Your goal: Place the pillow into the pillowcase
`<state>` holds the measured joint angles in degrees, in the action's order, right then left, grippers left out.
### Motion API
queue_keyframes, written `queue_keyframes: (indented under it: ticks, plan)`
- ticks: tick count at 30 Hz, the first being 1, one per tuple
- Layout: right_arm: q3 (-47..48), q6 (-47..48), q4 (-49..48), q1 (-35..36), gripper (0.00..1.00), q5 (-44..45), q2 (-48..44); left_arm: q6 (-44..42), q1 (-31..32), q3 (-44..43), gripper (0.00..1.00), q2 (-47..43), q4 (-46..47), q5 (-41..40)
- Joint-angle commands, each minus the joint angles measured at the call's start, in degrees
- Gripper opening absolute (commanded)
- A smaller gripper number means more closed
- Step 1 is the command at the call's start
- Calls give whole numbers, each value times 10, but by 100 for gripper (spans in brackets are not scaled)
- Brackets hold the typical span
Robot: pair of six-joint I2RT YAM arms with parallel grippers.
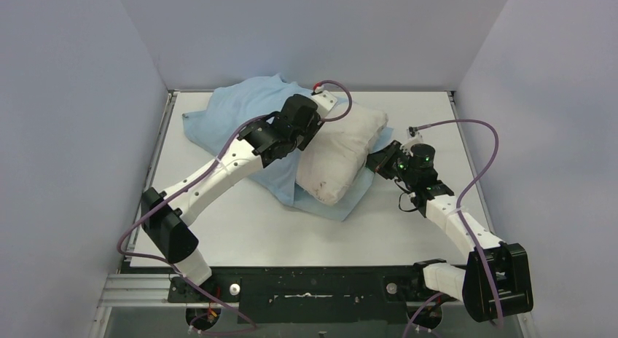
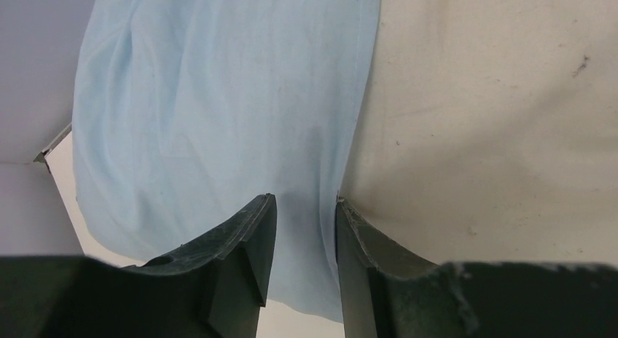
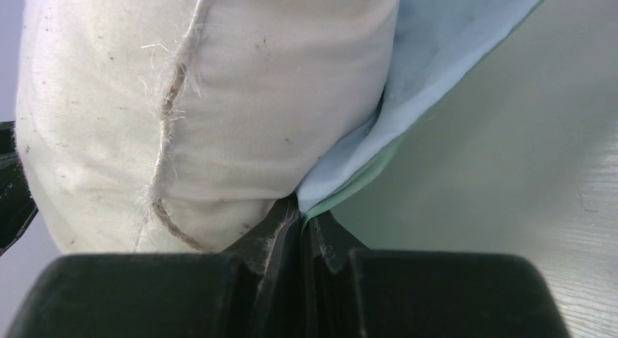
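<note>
Desk point(image 1: 240, 232): white, flat, rectangular; faint wood grain shows in the right wrist view. Walls point(image 1: 65, 112): plain pale lilac-grey panels at left, back and right. Aluminium rail point(image 1: 138, 291): along the desk's near edge. Black mounting plate point(image 1: 313, 288): just beside the rail.

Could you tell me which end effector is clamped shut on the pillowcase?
The right end effector, closed on the pillowcase edge; the left end effector stands open.

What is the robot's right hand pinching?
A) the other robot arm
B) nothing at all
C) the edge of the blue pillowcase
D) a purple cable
C: in the right wrist view the right hand is closed on the thin light blue edge of the pillowcase, right beside the pillow.
</note>
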<state>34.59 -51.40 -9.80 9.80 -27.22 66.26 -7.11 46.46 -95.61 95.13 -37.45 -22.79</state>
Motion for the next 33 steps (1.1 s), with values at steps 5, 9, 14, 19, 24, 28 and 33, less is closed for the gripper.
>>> queue_keyframes:
  ticks: [5, 9, 14, 19, 24, 28, 33]
  plan:
    - [9, 8, -58, 0, 0, 5, -16, -24, -8, -12, 34, 2, 39, -23]
    - [9, 6, -58, 0, 0, 4, -17, -43, -5, -19, 35, 20, 86, -35]
    - [10, 4, -57, 0, 0, -2, -18, -66, -1, -22, 42, 44, 130, -28]
    - [15, 7, -48, 0, 0, -3, -20, -72, 15, -54, 14, 59, 109, -1]
    - [51, 23, 4, 0, 0, -12, -48, -61, 60, -128, 0, 23, 44, 19]
    - [116, 49, 86, -1, 0, -3, -89, 42, 71, -163, 0, -48, 38, 117]
    - [205, 39, 152, -1, 0, -21, -133, 158, -10, -133, 0, -98, 110, 253]
